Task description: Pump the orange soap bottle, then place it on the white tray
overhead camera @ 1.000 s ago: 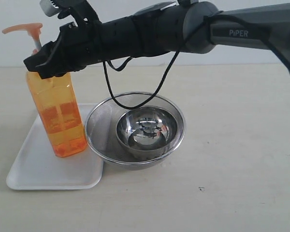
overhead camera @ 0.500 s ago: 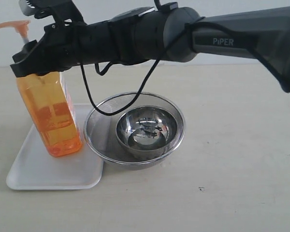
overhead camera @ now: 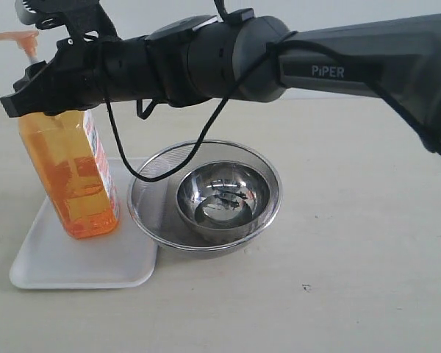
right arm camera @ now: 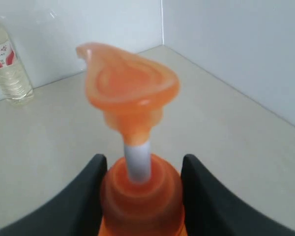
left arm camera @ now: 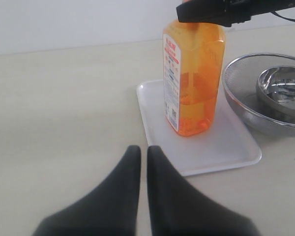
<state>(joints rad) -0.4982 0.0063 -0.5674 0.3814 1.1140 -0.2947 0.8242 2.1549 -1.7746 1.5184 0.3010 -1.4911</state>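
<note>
The orange soap bottle (overhead camera: 70,176) stands slightly tilted with its base on the white tray (overhead camera: 81,261), near the tray's left half. My right gripper (overhead camera: 31,97) reaches across from the right and is shut on the bottle's orange collar (right arm camera: 140,196), one black finger (right arm camera: 88,196) on each side. The pump head (right arm camera: 130,88) rises on its white stem above the jaws. In the left wrist view the bottle (left arm camera: 194,83) and tray (left arm camera: 221,147) lie ahead of my left gripper (left arm camera: 143,150), which is shut, holds nothing and hangs over bare table. The exterior view does not show the left arm.
A round steel mesh strainer (overhead camera: 151,195) touches the tray's right edge and holds a steel bowl (overhead camera: 224,195). A clear water bottle (right arm camera: 7,64) stands by the back wall. The right arm's black cable hangs down toward the strainer's rim.
The right arm has carried the bottle leftward across the tray, away from the strainer. The bottle has turned a little, so its label side now shows.
</note>
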